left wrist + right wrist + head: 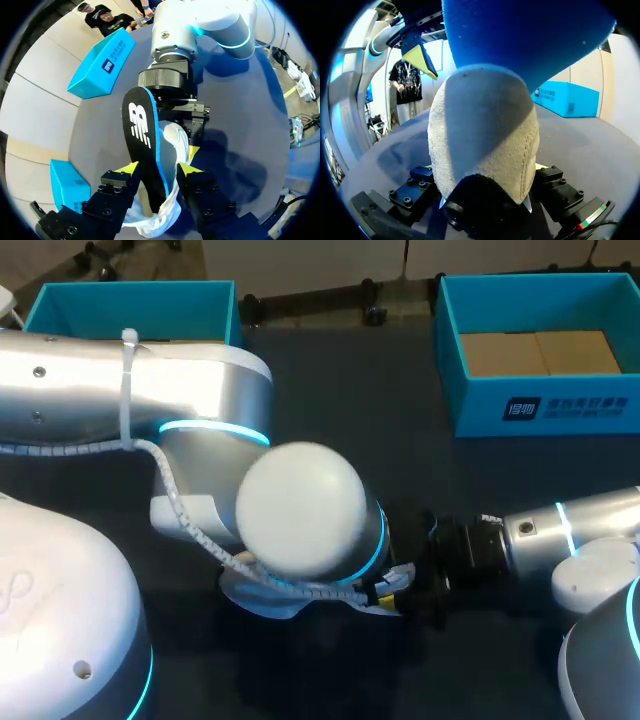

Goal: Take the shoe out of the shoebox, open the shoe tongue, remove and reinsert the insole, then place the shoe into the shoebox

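The head view looks steeply down on the dark grey counter (340, 370) from above and behind. The wrist views look along the left claw (159, 169) and right claw (482, 192), facing each other, both close against the same white suede shoe (485, 135).

Black insole (145, 160), white shoe (176, 142), teal shoebox (480, 412)

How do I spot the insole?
Find the dark table in the left wrist view, then the white shoe the right gripper grips. The insole sticks up out of it: the only flat black piece, blue-edged, with a white logo.
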Robot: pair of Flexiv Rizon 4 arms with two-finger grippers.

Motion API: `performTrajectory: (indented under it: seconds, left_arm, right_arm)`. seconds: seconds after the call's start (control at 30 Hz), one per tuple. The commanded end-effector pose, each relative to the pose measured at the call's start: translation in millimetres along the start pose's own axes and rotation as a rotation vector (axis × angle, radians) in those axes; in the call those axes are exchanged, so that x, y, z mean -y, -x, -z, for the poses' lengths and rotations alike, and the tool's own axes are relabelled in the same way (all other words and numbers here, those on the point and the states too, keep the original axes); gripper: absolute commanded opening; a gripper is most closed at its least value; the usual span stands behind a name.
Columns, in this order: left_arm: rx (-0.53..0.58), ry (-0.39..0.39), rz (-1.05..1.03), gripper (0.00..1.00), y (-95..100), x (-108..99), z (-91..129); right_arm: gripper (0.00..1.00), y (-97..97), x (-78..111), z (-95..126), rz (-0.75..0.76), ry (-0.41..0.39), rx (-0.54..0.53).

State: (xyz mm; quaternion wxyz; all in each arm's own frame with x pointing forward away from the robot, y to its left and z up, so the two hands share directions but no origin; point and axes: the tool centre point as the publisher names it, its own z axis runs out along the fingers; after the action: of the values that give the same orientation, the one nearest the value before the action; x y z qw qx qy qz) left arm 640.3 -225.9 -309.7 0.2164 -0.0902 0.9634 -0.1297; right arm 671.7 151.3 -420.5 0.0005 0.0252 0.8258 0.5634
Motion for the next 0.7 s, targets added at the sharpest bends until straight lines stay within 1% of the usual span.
performTrajectory:
  seconds: [0.03, 0.2, 0.33, 0.7]
  left_arm:
    - [0.143, 0.036, 0.019, 0.47, -12.9, 14.5, -8.7]
    - [0.204, 0.044, 0.047, 0.46, -15.0, 16.0, -10.9]
    - [0.225, 0.051, 0.053, 0.45, -15.0, 16.3, -11.5]
    - [0.279, 0.068, 0.086, 0.44, -7.0, 12.8, -13.8]
  right_arm:
    - [0.0, -1.1, -0.7, -0.7, 0.0, -0.004, 0.002]
    - [0.0, -1.1, -0.7, -0.7, 0.0, -0.004, 0.002]
    - [0.0, -1.1, -0.7, -0.7, 0.0, -0.004, 0.002]
    - [0.0, -1.1, -0.7, -0.7, 0.0, -0.004, 0.002]
